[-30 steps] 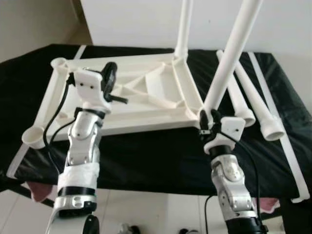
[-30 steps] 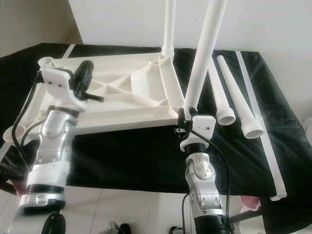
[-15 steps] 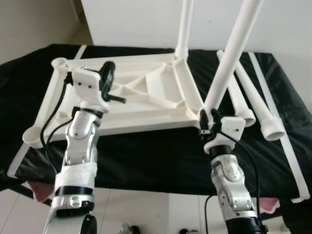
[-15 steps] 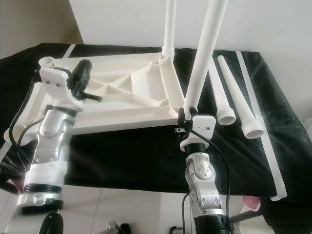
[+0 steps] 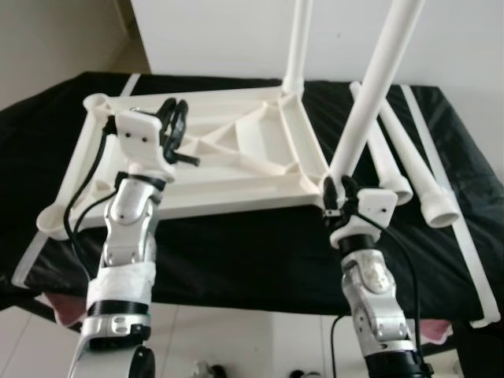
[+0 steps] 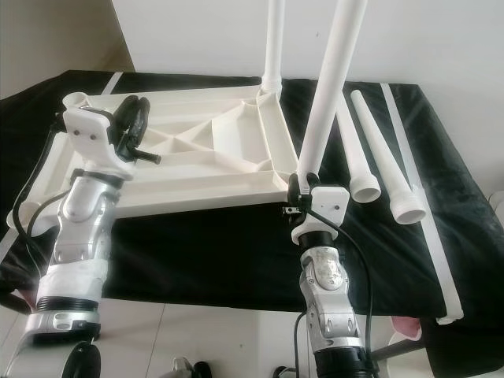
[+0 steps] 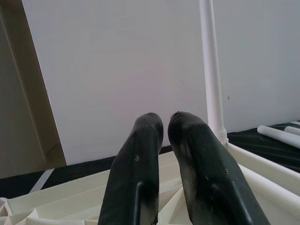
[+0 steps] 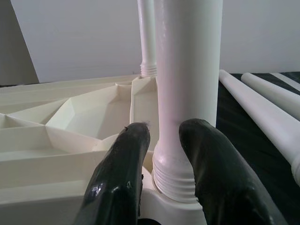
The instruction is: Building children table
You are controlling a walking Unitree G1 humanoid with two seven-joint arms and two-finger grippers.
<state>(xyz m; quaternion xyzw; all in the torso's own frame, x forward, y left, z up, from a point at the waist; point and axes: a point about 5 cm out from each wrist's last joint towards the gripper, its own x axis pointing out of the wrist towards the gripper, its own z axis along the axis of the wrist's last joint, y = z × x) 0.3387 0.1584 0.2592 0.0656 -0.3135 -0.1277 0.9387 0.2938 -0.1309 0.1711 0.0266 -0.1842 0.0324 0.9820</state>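
The white table top lies upside down on a black-covered surface. One white leg stands upright in its far right corner. A second leg stands upright in the near right corner socket, and my right gripper is partly open just in front of that leg's threaded base. My left gripper hovers over the left part of the table top, pointing away from me. Its fingers are almost touching, with nothing between them. Two loose legs lie on the cloth to the right.
Empty corner sockets show at the near left and far left of the table top. White strips run along the cloth's edges. A white wall stands behind, and the floor lies below the near edge.
My left gripper has opened a little, so its two fingers now show side by side. The right gripper and the leg in front of it have not moved.
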